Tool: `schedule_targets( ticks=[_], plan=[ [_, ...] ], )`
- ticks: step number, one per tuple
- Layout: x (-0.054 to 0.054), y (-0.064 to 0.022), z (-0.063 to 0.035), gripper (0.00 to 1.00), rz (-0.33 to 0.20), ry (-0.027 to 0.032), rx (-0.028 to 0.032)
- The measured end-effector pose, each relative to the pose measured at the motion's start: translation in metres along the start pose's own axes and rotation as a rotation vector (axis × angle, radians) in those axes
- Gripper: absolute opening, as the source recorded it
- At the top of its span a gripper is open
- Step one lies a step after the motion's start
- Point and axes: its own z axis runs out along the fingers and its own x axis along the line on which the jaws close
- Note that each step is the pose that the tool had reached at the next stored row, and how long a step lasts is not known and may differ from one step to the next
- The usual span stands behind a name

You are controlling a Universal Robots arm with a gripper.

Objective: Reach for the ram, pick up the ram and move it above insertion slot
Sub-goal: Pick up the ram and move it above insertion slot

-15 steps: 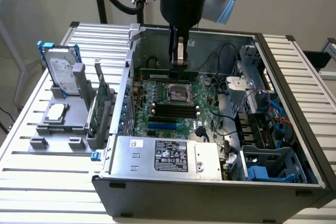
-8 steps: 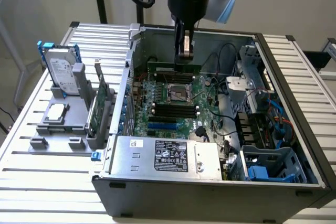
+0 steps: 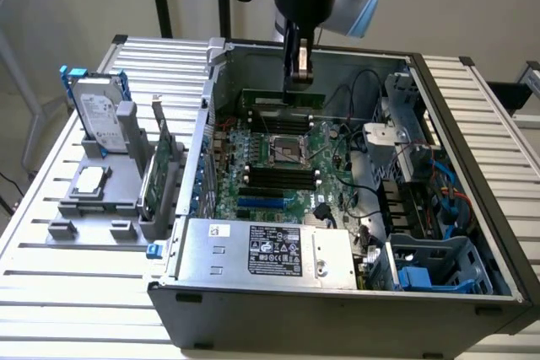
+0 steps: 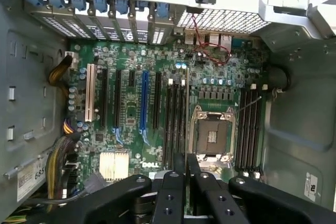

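Observation:
My gripper hangs inside the open computer case, shut on the ram, a long thin green stick held level above the motherboard. In the wrist view the ram shows edge-on as a thin pale strip running out from between my black fingers. It lies along the black memory slots beside the CPU socket. These slots sit in front of the socket in the exterior view. The stick is clear of the board, apart from any slot.
A second bank of black slots lies on the socket's other side. Case walls surround the board; the power supply is in front. Cables and a drive cage fill the exterior view's right. A hard drive and expansion card stand on a grey holder outside.

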Motion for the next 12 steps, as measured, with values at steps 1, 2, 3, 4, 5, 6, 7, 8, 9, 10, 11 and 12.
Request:
schedule_targets(
  ticks=[1, 2, 3, 4, 5, 6, 7, 8, 9, 10, 11, 12],
  plan=[
    [-0.002, -0.0006, 0.0006, 0.14, 0.000, 0.0001, 0.0000],
    [-0.005, -0.0012, 0.0013, 0.14, 0.001, 0.0000, 0.0000],
    [-0.007, -0.0017, 0.0019, 0.14, 0.001, 0.0000, 0.0001],
    [-0.009, -0.0023, 0.0025, 0.14, 0.001, 0.0001, 0.0001],
    [-0.011, -0.0028, 0.0031, 0.14, 0.002, 0.0000, 0.0003],
    [-0.013, -0.0034, 0.0037, 0.14, 0.003, -0.0001, 0.0003],
    [-0.016, -0.0039, 0.0041, 0.14, 0.003, 0.0000, 0.0004],
    [-0.018, -0.0043, 0.0046, 0.14, 0.004, -0.0002, 0.0005],
    [-0.020, -0.0047, 0.0049, 0.14, 0.005, 0.0000, 0.0005],
    [-0.022, -0.0051, 0.0052, 0.14, 0.006, -0.0001, 0.0007],
    [-0.023, -0.0051, 0.0053, 0.14, 0.006, 0.0000, 0.0007],
    [-0.023, -0.0052, 0.0054, 0.14, 0.006, -0.0001, 0.0007]
  ],
)
